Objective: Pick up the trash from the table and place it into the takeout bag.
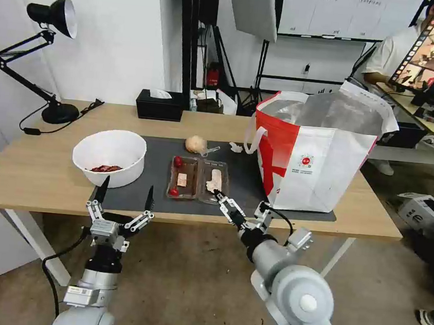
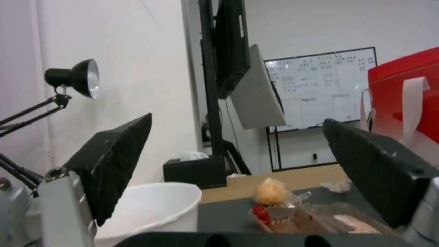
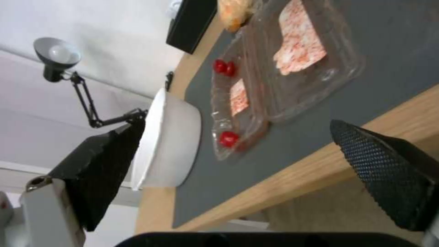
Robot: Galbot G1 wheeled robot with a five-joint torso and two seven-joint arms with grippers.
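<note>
Both pincers hang at the table's [image 1: 28,184] near edge, jaws spread wide and holding nothing. The left pincer [image 1: 123,200] sits just near of the bowl [image 1: 109,157], at the mat's [image 1: 146,196] near-left corner. The right pincer [image 1: 240,210] is at the tray's [image 1: 198,179] near-right corner, with one fingertip seemingly over its rim, though contact is hard to judge.

The trash is all on the table: one bowl on the left with reddish scraps, one tray at the mat's middle, one lump [image 1: 195,143] beyond it, the clear twisted end of its plastic wrap beside the lump, one scrap [image 1: 235,147] further right. One bag [image 1: 316,152] stands open on the right.

Risks: the tray is thin and clear, so a pinch on its rim could buckle it or tip it, spilling the food bits; I count three red pieces and two pale ones. The right arm is near the bag, and a careless swing could knock it over.
</note>
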